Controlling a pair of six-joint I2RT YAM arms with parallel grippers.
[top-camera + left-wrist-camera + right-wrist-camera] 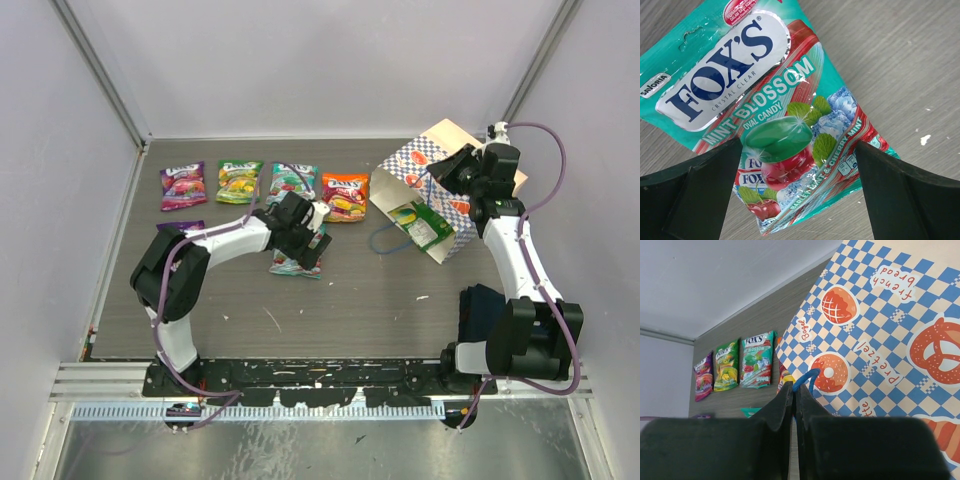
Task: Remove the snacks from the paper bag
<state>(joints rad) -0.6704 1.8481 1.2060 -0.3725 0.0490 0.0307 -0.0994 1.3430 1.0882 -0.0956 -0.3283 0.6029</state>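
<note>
The paper bag (pixel 432 160) lies tipped at the right with its mouth toward the left; a green snack packet (pixel 420 224) shows inside. My right gripper (pixel 452 172) is shut on the bag's blue cord handle (pixel 807 377), its tips (pixel 794 390) pressed together on it beside the checkered side (pixel 875 325). My left gripper (pixel 303 235) is open just above a teal snack packet (pixel 765 100) that lies on the table, one finger (pixel 700 195) on each side. Purple (pixel 183 186), green (pixel 240 181), teal (pixel 292 183) and orange (pixel 345 195) packets lie in a row at the back.
Another purple packet (pixel 181 227) shows partly behind the left arm. A dark blue cloth (pixel 484 310) lies by the right arm's base. The bag's second blue handle (pixel 385 240) loops onto the table. Grey walls close in the table.
</note>
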